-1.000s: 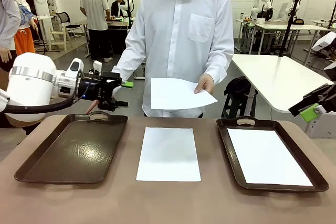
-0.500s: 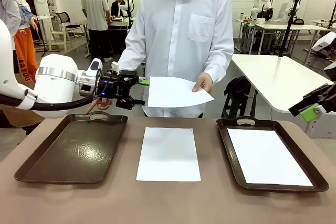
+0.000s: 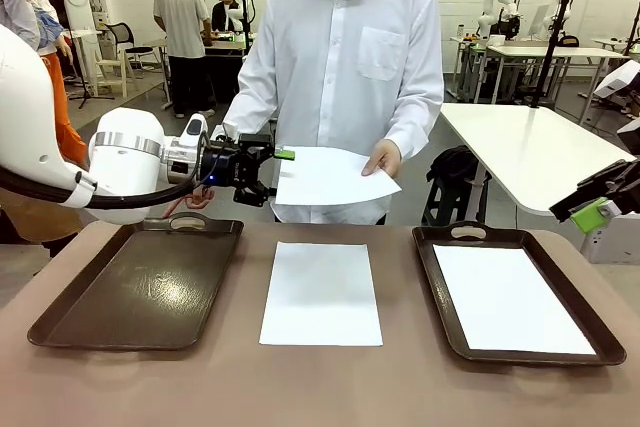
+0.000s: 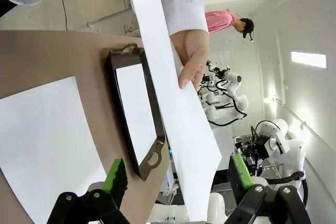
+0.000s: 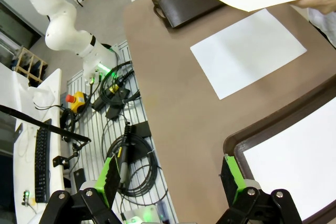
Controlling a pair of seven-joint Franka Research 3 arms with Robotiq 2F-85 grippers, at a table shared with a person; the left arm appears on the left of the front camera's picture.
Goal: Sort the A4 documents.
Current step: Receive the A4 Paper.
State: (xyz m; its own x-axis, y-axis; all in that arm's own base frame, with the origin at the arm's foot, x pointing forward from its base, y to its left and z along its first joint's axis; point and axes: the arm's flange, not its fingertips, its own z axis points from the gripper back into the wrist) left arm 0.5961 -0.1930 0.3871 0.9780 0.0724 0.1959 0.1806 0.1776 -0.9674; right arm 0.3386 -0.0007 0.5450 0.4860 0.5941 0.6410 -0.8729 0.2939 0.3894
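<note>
A person across the table holds a white A4 sheet (image 3: pixel 335 175) out over the table's far edge, hand (image 3: pixel 385 159) on its right side. My left gripper (image 3: pixel 268 172) is open at that sheet's left edge. In the left wrist view the sheet (image 4: pixel 178 119) runs between the green pads, and the left gripper (image 4: pixel 177 174) is not closed on it. Another sheet (image 3: pixel 322 292) lies on the bare table in the middle. A third sheet (image 3: pixel 510 297) lies in the right tray (image 3: pixel 432 277). My right gripper (image 3: pixel 600 209) hangs open off the table's right side, and it (image 5: pixel 170 178) holds nothing.
An empty dark brown tray (image 3: pixel 140 282) sits at the left, under my left arm. A white table (image 3: pixel 530 147) stands behind at the right. Other people stand farther back at the left. Cables lie on a slatted metal platform beside the table, and a desk (image 5: pixel 121 145) with a keyboard stands beyond it.
My left arm has swung right, from above the left tray's far handle to the held sheet's left edge. The person has shifted the sheet slightly left. The right arm has not moved.
</note>
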